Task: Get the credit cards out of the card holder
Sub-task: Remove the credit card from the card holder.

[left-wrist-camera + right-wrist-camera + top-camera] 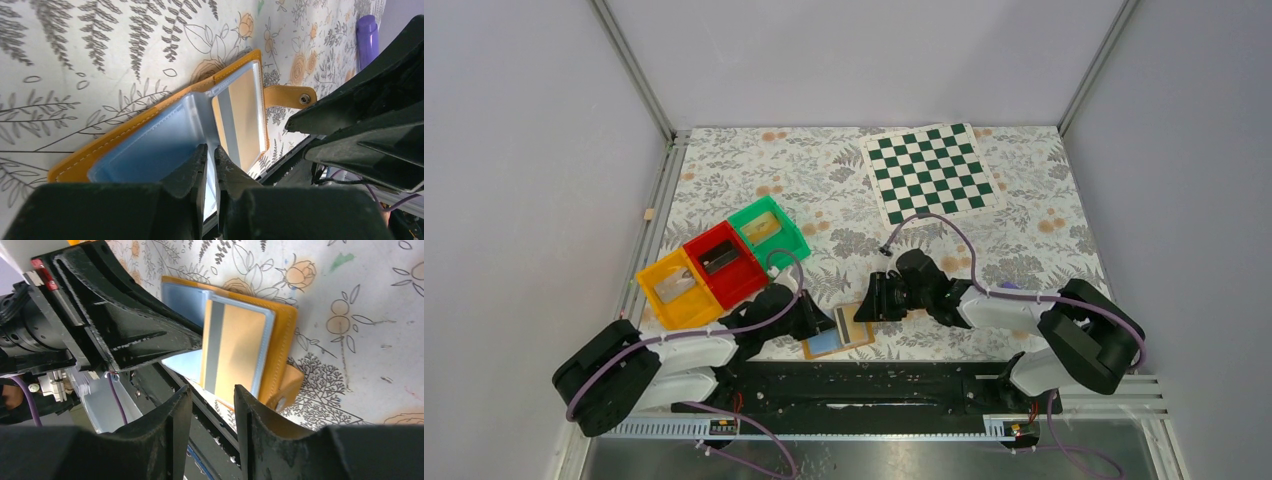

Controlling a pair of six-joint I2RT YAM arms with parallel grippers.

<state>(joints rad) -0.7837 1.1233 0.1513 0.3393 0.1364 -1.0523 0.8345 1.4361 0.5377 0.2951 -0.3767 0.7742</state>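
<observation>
The card holder lies open on the floral cloth near the table's front edge, orange-tan outside and pale blue inside. A gold credit card with a grey stripe sits in its right clear sleeve. My left gripper comes in from the left with its jaws almost together on the holder's near blue sleeve. My right gripper hovers at the holder's card side, open and with nothing between its fingers.
Yellow, red and green bins stand in a row at the left, each with a flat item inside. A green-and-white chessboard lies at the back right. A purple object lies beyond the holder. The black rail runs just in front.
</observation>
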